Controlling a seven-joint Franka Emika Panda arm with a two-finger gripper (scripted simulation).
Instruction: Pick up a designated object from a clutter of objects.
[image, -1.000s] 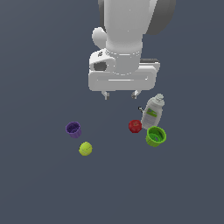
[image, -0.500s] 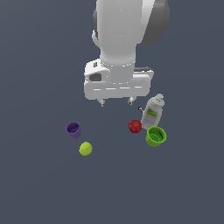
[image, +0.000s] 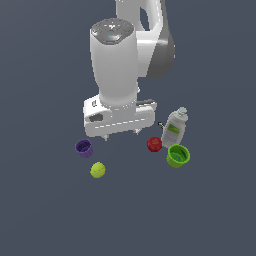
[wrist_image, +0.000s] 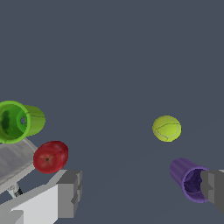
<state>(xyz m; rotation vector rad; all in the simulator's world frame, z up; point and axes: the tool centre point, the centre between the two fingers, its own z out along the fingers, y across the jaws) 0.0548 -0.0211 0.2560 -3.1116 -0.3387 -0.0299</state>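
The designated object, a small yellow-green ball (image: 98, 170) (wrist_image: 166, 128), lies alone on the dark floor, just in front of a purple cup (image: 84, 148) (wrist_image: 189, 178). My gripper (image: 120, 134) (wrist_image: 142, 190) hangs open above the floor, behind the ball and toward the exterior view's right of it, touching nothing. Its two grey fingers (wrist_image: 70, 192) stand wide apart with nothing between them. The rest of the clutter is a red round object (image: 154, 144) (wrist_image: 50, 156), a green cup (image: 178, 155) (wrist_image: 17, 121) and a white bottle (image: 175, 127) with a green label.
The red object, the green cup and the bottle sit close together on the exterior view's right. The purple cup stands upright about a ball's width from the ball. The arm's large white body (image: 115, 65) rises above the hand.
The hand has moved down and toward the exterior view's left, nearer the purple cup and the ball. The fingers stay open, and none of the objects has moved.
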